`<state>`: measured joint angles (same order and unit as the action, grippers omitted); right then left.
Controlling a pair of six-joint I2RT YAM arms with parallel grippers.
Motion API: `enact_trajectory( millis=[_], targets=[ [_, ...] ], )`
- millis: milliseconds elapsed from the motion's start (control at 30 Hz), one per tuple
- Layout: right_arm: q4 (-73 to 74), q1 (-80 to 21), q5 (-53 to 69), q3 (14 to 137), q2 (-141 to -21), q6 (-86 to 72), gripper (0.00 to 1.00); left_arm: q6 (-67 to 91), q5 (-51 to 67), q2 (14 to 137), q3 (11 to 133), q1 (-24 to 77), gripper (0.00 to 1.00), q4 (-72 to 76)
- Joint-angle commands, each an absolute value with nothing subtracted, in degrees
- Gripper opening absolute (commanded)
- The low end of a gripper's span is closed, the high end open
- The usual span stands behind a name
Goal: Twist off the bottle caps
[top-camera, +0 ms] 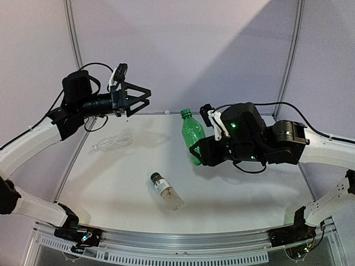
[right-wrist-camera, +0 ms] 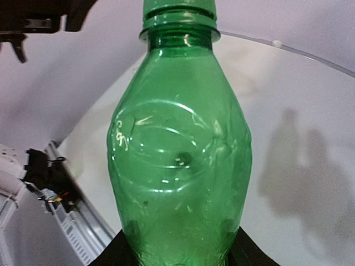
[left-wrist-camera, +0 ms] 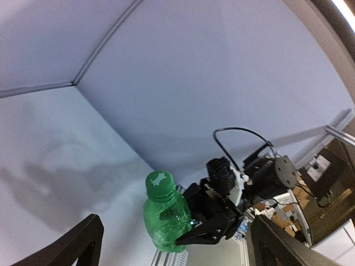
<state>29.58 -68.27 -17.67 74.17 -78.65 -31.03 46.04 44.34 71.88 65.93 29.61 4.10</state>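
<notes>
My right gripper (top-camera: 196, 154) clamps the green bottle (top-camera: 191, 133) low on its body, neck up, leaving the cap (top-camera: 186, 113) free for my left gripper (top-camera: 145, 97), which hangs wide open, well apart. The cap looks seated, I think.

Bright, diffuse light; soft shadows, slight wide-angle distortion.
</notes>
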Motion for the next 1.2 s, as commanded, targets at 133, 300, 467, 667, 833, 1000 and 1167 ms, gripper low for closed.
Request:
enact_trajectory(
  millis=[133,300,467,667,833,1000,1167],
  targets=[
    [10.4,-66.9,2.0,70.8,-75.5,-30.1,0.00,52.0,59.5,74.2,62.5,29.2,0.91,27.9],
    [8.6,-66.9,4.9,71.3,-76.7,-29.9,0.00,54.3,60.7,75.2,62.3,30.1,0.83,31.7],
    [6.8,-66.9,7.2,71.8,-77.6,-29.6,0.00,53.8,60.6,76.2,62.5,32.6,0.74,32.2],
    [7.1,-66.9,9.1,73.2,-79.3,-29.4,0.00,53.4,59.5,76.6,63.0,34.1,0.64,32.6],
    [7.4,-66.9,9.0,73.6,-80.0,-29.6,0.00,52.7,59.6,77.3,64.1,34.9,0.52,31.5],
    [7.4,-66.9,9.0,73.6,-79.9,-29.7,0.00,51.4,59.3,77.8,64.4,35.9,0.41,29.5],
    [7.6,-66.9,9.1,73.5,-79.9,-30.0,0.00,49.2,58.7,78.2,65.4,37.3,0.15,26.2]
  ],
)
